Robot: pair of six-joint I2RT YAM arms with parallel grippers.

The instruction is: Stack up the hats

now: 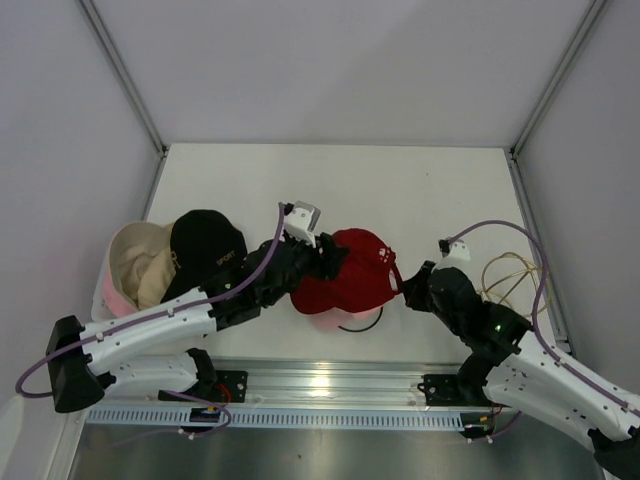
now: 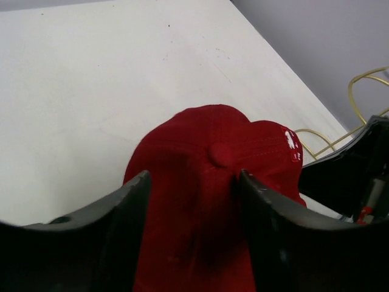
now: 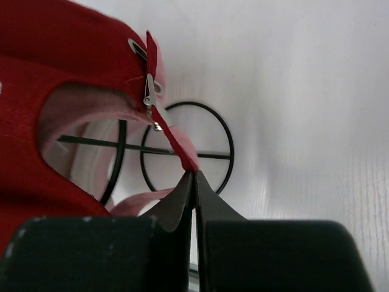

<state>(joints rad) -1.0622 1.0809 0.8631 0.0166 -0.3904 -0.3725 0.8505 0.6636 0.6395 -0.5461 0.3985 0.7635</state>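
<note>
A red baseball cap (image 1: 355,270) with a white logo is over the table's middle, held by my right gripper. My left gripper (image 1: 325,262) is open over its crown (image 2: 206,158), with red fabric bunched between the fingers. My right gripper (image 3: 194,173) is shut on the tail of the cap's back strap (image 3: 176,140), below the metal buckle (image 3: 149,91). At the left, the beige hat (image 1: 135,265) lies on a pink rim (image 1: 104,295). A black cap with white lettering (image 1: 205,245) rests on the beige hat. No separate black bucket hat shows.
A thin black wire hoop (image 1: 358,325) lies on the table under the red cap and also shows in the right wrist view (image 3: 188,152). Tan wire hoops (image 1: 510,275) lie at the right edge by the wall. A metal rail runs along the near edge.
</note>
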